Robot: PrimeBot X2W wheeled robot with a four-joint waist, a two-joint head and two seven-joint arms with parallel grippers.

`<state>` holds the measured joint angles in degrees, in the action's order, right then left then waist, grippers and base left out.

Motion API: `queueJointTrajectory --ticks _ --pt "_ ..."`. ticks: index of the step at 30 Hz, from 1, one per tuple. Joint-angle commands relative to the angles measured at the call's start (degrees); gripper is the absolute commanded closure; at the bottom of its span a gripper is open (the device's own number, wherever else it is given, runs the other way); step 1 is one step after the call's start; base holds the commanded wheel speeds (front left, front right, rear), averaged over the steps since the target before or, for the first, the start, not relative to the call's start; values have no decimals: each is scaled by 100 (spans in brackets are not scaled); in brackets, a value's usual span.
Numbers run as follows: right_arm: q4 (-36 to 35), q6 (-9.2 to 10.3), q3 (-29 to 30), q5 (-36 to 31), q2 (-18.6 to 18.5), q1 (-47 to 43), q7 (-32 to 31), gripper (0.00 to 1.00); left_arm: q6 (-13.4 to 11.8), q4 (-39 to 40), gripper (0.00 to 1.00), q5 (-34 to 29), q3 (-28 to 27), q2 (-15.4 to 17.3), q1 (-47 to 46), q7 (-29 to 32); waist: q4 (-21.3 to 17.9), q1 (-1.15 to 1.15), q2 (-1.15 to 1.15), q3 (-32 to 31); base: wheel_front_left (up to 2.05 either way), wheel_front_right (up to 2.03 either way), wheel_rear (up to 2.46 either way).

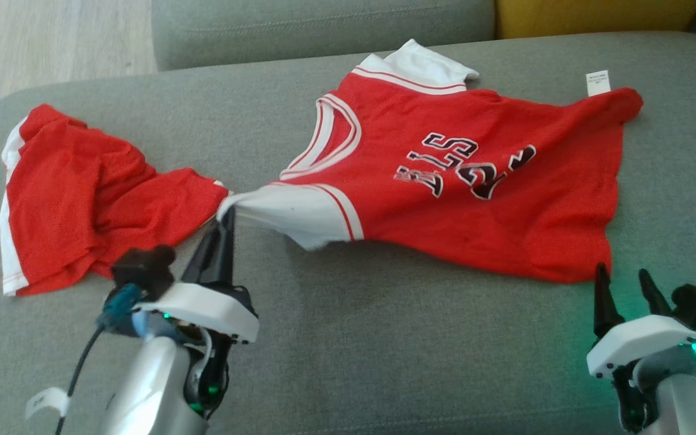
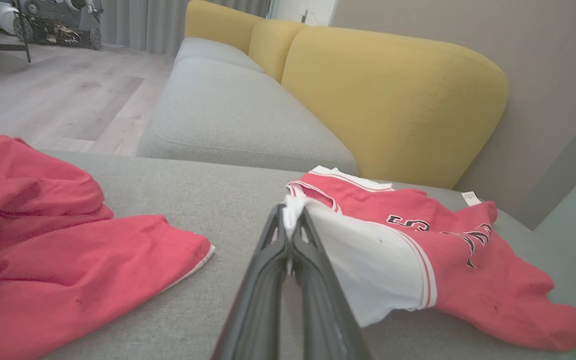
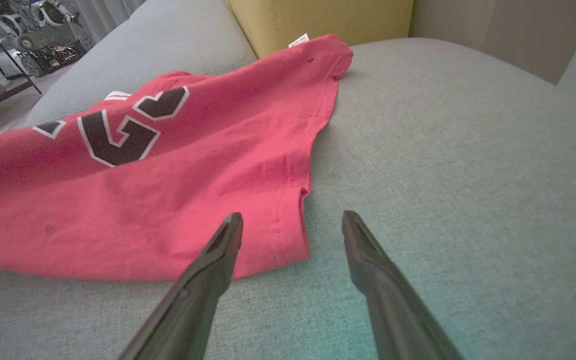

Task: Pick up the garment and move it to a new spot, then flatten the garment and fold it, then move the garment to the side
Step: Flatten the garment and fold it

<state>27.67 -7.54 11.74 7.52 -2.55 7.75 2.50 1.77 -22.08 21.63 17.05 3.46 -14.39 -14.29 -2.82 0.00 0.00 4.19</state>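
While L gripper (image 1: 227, 210) pinches sleeve edge of jersey (image 1: 505, 211), R gripper (image 1: 621, 270) stands wide by hem corner, grey cushion (image 1: 384, 338) beyond.

Left jaws pinch the white sleeve (image 2: 368, 267) of the jersey (image 2: 488, 285).

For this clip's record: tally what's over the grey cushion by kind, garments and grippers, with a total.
Jerseys: 1, the red jersey, its white sleeve pinched in the shut left gripper
Shorts: 1, the red shorts, not held
Grippers: 2, the left gripper and the open right gripper
Total: 4
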Motion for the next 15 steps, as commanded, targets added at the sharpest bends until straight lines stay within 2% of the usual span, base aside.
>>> queueJointTrajectory --ticks 1,6,15 --pt "-2 5 -135 38 -33 312 38 0 -48 371 100 -74 -333 33 -138 -70 47 0 0 56 0 0 0" --pt "539 5 -148 89 -33 582 108 0 -40 724 100 -188 -570 -17 -6 -70 107 0 0 175 0 0 0" --pt "1423 5 -357 232 -33 1055 226 0 90 729 100 -281 -622 -50 -17 -71 195 0 0 364 0 0 0"
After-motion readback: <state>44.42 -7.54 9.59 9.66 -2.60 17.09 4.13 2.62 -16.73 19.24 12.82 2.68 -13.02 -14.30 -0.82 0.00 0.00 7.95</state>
